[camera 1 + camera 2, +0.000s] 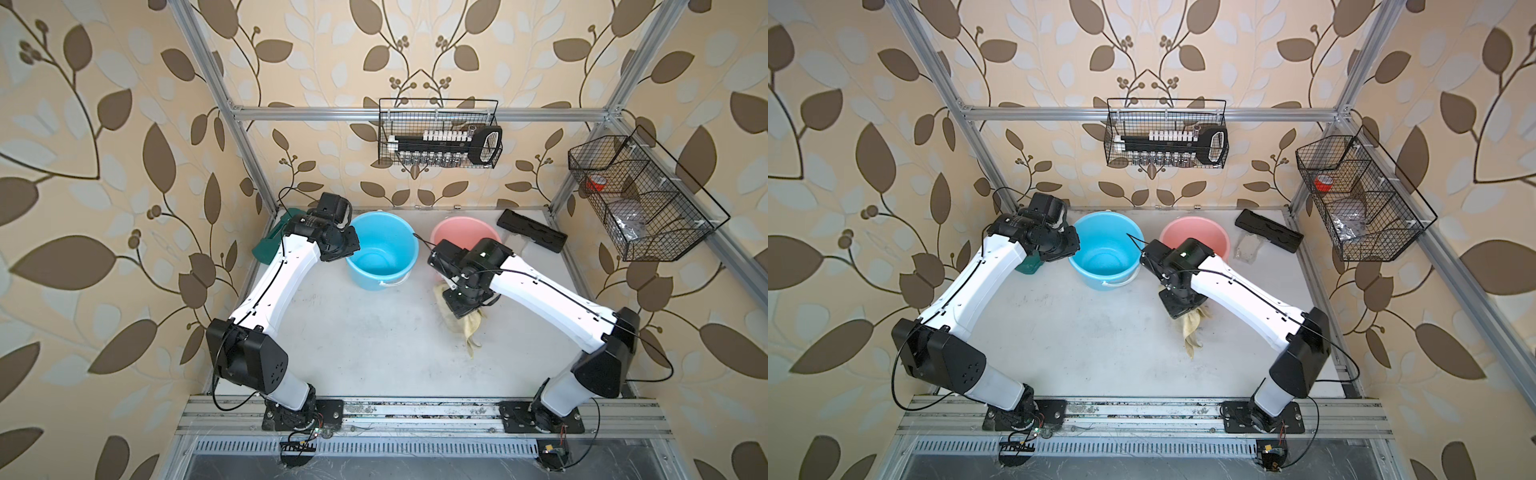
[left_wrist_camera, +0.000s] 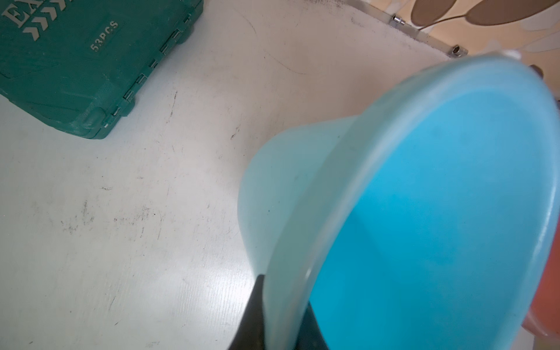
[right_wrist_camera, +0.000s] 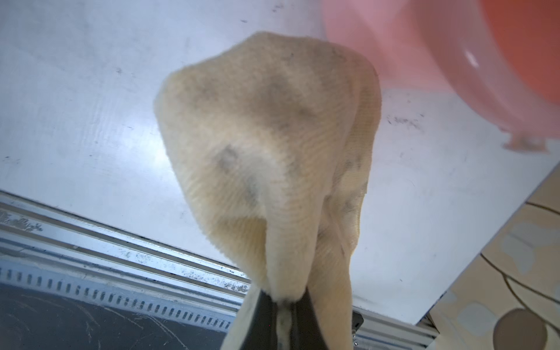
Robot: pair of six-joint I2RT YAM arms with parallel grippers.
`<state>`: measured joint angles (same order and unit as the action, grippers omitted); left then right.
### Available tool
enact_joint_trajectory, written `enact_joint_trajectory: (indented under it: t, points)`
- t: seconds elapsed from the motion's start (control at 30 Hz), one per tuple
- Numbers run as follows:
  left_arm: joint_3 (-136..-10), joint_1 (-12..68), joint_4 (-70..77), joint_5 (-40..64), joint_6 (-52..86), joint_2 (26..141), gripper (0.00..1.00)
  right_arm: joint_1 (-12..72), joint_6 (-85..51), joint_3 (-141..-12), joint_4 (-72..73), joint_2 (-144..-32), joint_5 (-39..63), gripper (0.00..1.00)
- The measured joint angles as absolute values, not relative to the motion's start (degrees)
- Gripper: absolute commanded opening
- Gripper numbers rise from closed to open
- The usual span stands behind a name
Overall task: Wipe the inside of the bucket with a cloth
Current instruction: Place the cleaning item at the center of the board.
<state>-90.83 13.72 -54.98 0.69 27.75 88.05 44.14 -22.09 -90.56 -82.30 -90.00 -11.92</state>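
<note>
Your left gripper is clamped on the blue bucket rim. Your right gripper pinches the cloth near the pink bucket.

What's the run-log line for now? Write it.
left gripper: shut on blue bucket rim | right gripper: shut on cloth | cloth: hangs outside blue bucket | wipe: not begun

Cloth: pale yellow-beige with grey-brown stains, bunched up. One edge pinched in my right fingers, rest hanging in loose folds above counter. Sits outside blue bucket, off to its right. Cannot tell whether trailing tip touches counter.
Blue bucket: mouth up, inside bare, white handle folded down on near side. Rim clamped between my left fingers.
</note>
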Motion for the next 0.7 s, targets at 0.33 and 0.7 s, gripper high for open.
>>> enact_joint_trajectory:
  t: [0.33, 0.7]
  points:
    - [-87.4, 11.1, -50.7, 7.1, 31.7, 88.8, 0.0, 24.5, -25.5, -74.9, -75.2, -65.4, -13.8, 0.0]
    - [-84.2, 10.8, -44.5, 15.7, 35.1, 95.0, 0.0, 1.5, -21.4, -65.0, -64.2, -71.5, 0.0, 0.0]
